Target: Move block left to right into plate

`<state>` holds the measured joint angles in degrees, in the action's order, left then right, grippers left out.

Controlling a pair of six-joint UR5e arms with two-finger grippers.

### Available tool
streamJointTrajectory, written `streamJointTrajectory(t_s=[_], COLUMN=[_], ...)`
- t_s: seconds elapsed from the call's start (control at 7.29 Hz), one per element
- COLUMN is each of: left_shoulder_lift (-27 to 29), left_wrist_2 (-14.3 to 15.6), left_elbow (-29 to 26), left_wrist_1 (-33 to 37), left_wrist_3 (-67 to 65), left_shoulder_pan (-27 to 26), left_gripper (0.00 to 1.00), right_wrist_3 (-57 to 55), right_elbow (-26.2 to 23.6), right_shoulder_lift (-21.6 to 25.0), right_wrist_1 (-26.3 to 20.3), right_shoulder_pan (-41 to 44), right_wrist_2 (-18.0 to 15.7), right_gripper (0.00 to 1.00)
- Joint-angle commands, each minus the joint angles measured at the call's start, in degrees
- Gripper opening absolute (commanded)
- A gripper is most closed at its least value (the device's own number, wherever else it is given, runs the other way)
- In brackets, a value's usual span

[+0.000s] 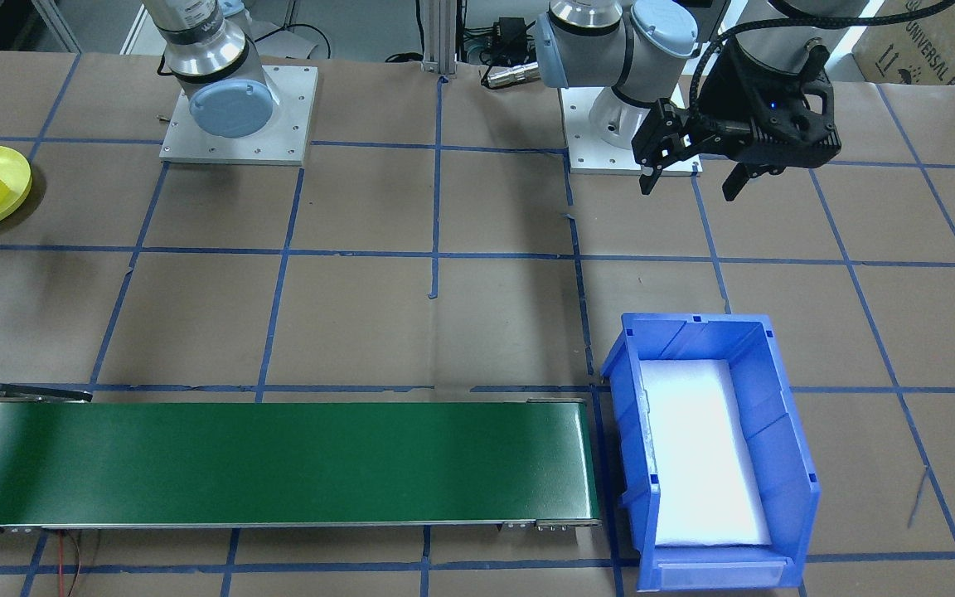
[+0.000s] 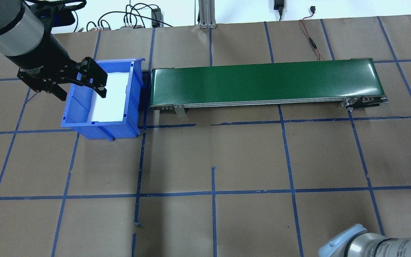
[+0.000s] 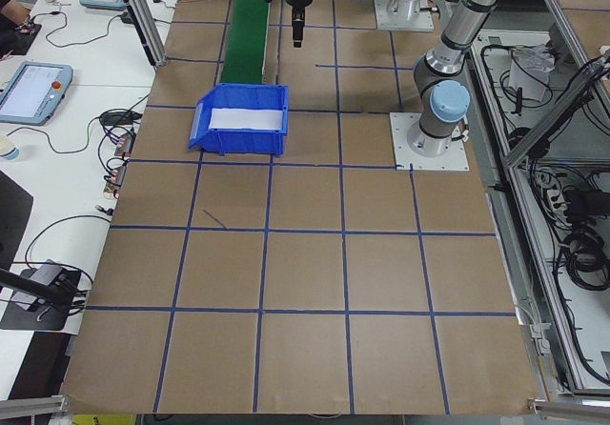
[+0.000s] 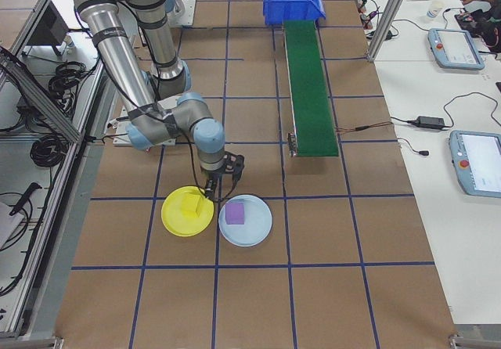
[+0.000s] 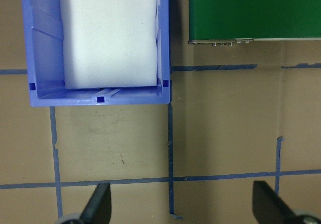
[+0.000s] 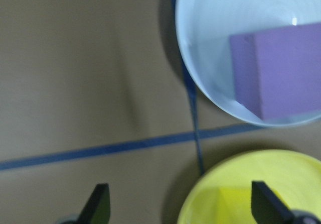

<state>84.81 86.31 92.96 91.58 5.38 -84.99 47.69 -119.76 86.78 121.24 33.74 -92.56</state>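
Right gripper (image 6: 175,204) moves quickly, open, over the plate's edge beside the yellow block (image 4: 190,206); light, stiff-looking foam, best pinched across flat opposite faces.

The table (image 1: 477,315) is covered in brown paper marked into squares by blue tape lines. A long green conveyor belt (image 1: 270,464) lies along the operators' side. Just beside its end, on the robot's left, sits a blue bin (image 1: 714,452) lined with white foam. Toward the robot's right end, the yellow plate (image 4: 188,211) rests flat on the paper with a yellow block (image 4: 191,206) in it, and a pale blue plate (image 4: 246,221) holding a purple block (image 4: 235,213) lies just beside it. Two white base plates (image 1: 237,116) of the arms are bolted on at the robot's side.
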Motion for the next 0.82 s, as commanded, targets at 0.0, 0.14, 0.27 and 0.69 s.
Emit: streamJointTrajectory(t_s=[0.0,0.14,0.27,0.69], left_shoulder_lift=[0.0,0.0,0.0,0.0], left_wrist_2=[0.0,0.0,0.0,0.0], left_elbow=[0.2,0.2,0.2,0.3], left_wrist_1=[-0.1,-0.1,0.0,0.0], left_wrist_3=[0.0,0.0,0.1,0.1], left_shoulder_pan=[0.0,0.0,0.0,0.0], left_gripper=[1.00,1.00,1.00,1.00], right_wrist_3=[-25.2,-34.6,-37.5,-38.5], right_elbow=[13.4,18.9,21.5,23.8], right_shoulder_lift=[1.1,1.1,1.3,11.2], right_wrist_1=[-20.4,-25.7,-26.1,-31.4], right_shoulder_pan=[23.9,32.9,41.8,56.2], right_wrist_2=[0.2,0.8,0.5,3.6], right_gripper=[1.00,1.00,1.00,1.00])
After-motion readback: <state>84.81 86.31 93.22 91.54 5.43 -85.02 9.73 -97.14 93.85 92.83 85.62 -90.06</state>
